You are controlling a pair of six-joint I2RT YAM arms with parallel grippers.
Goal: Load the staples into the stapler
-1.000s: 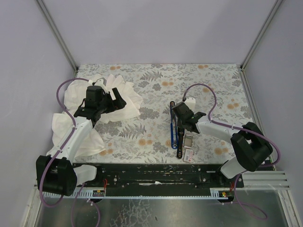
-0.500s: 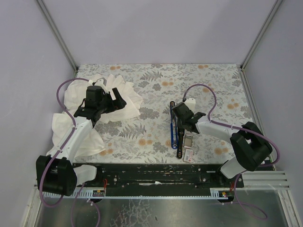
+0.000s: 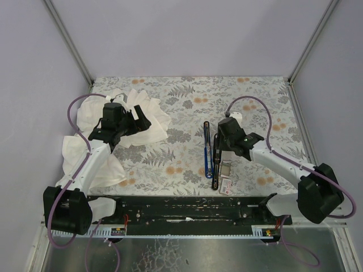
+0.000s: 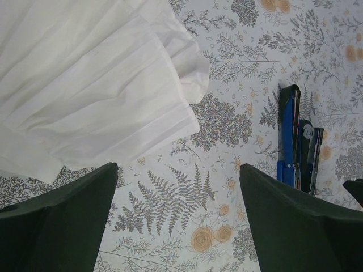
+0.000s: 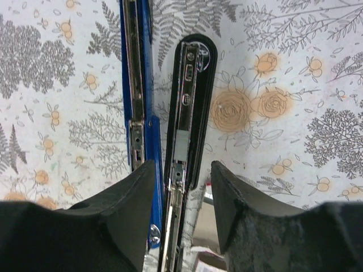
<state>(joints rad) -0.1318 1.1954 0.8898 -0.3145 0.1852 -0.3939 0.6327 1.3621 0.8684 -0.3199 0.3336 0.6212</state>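
**R jaws:** part-open, hovering over black stapler (image 3: 211,156). Gap visible each side, nothing pinched. Finger (image 5: 119,221) on blue side overlapping blue stapler (image 5: 136,85) in wrist view; well above it, not touching.

**Staplers:** two, splayed flat mid-table, long axis 12–6. Blue one on 9 side, black one on 3 side w/ metal channel (image 5: 180,141) facing up. Loaded or not: too small to tell.

**Staples box** (image 3: 226,185): white w/ red label, at approx 5 o'clock off black stapler's near end, just beside it. Small grey piece (image 3: 226,168) at 12 of box, prob. the strip, not sure.

**L jaws:** wide open, empty, hovering at 9–10 o'clock over edge of cloth (image 4: 96,85), well apart from staplers.

**Risks (judgement only):**
- Lowering and closing from here → catching blue stapler too, twisting or folding stapler, channel access lost.
- Contact w/ any drag → stapler skidding toward 5, shoving box + grey piece.
- Strip thin, flat on patterned table (image 3: 255,96) → poor pinch, slipping or snapping. Slight skew vs narrow channel → jam.
- No bracing w/ L arm so far off → stapler sliding under insertion push.
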